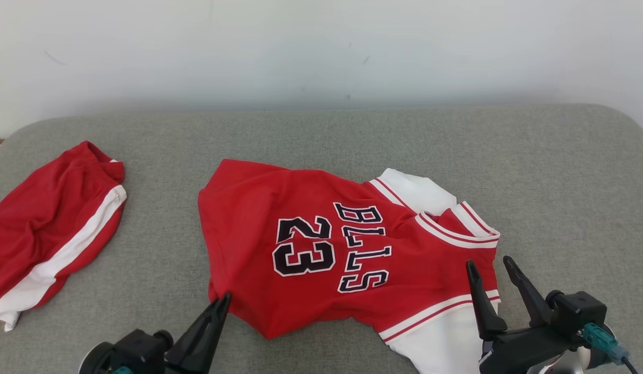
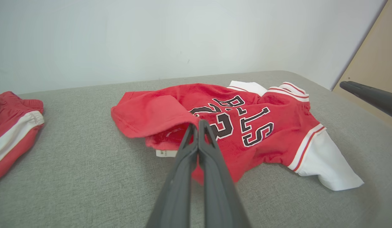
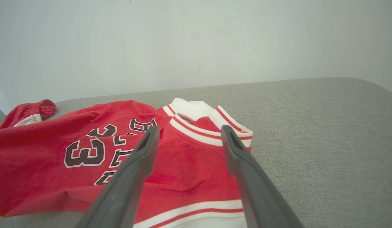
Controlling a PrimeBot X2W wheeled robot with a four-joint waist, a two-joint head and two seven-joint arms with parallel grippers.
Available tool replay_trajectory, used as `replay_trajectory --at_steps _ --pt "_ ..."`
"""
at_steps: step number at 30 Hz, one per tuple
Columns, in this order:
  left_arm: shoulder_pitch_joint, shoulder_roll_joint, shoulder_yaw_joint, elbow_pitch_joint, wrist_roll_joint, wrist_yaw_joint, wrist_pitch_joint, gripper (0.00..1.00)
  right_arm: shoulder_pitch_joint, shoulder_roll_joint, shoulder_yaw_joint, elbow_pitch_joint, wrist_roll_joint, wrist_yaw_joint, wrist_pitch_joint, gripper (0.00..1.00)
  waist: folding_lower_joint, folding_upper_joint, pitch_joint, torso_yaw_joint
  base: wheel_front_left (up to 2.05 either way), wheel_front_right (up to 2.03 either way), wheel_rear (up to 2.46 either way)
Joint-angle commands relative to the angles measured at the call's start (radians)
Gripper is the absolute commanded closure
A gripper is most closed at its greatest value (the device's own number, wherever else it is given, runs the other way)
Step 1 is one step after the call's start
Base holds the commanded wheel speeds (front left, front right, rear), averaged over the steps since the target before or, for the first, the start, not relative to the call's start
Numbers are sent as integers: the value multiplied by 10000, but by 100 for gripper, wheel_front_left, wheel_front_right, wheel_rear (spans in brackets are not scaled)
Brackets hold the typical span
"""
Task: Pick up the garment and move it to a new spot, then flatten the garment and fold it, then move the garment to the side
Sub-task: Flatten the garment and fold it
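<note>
Nearest, at the lower left, the left gripper point(image 1: 223, 298) has its two dark fingers clenched together, and the tips touch the near hem corner of the red basketball jersey point(image 1: 248, 208). I cannot tell if cloth is pinched between them. At the lower right the right gripper point(image 1: 491, 266) stands with jaws spread, holding nothing, above the shoulder with the white sleeve. The jersey lies rumpled, number 23 up, in the middle of the grey cushion point(image 1: 352, 135). Red shorts point(image 1: 46, 218) with a white stripe lie well apart at the left. Behind is a white wall point(image 1: 321, 47).
</note>
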Motion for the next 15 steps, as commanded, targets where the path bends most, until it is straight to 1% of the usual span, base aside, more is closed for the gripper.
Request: replay_trajectory --at_steps 1,3,4,6,7,8,9,10,12,14,15 --pt "-90 55 112 90 -123 -2 -28 100 -44 -53 19 -4 32 1 -19 0 1 0 56 -38 0 0 0" --pt "-328 116 163 370 -100 -83 -59 100 -120 -61 62 -6 39 1 -10 0 1 0 122 -96 0 0 0" --pt "-464 32 201 542 -216 -108 -129 100 -146 -57 93 -4 31 1 -2 0 1 0 156 -128 0 0 0" --pt "-793 124 225 1034 -134 -247 -191 100 -208 -44 136 10 28 1 21 0 1 0 250 -236 0 0 0" --pt "-990 7 274 1268 -268 -320 -324 100 -238 -48 141 26 19 1 22 0 1 0 292 -277 0 0 0" --pt "-990 7 274 1268 -268 -320 -324 100 -238 -48 141 26 19 1 22 0 1 0 292 -277 0 0 0" --pt "-1148 7 283 1600 -294 -396 -325 100 -279 -38 149 38 19 1 9 0 1 0 341 -342 0 0 0" --pt "-1535 -27 349 2149 -323 -562 -514 100 -363 -41 170 66 11 1 -8 0 1 0 440 -480 0 0 0" --pt "-1889 -8 364 2830 -315 -716 -594 100 -423 -30 164 116 12 1 -19 0 1 0 527 -626 0 0 0" --pt "-2231 -137 422 3418 -474 -830 -748 100 -460 -31 169 160 16 1 -55 0 1 0 609 -775 0 0 0" --pt "-2370 -27 368 3735 -322 -902 -741 100 -503 -33 174 188 22 1 -69 0 1 0 647 -865 0 0 0"
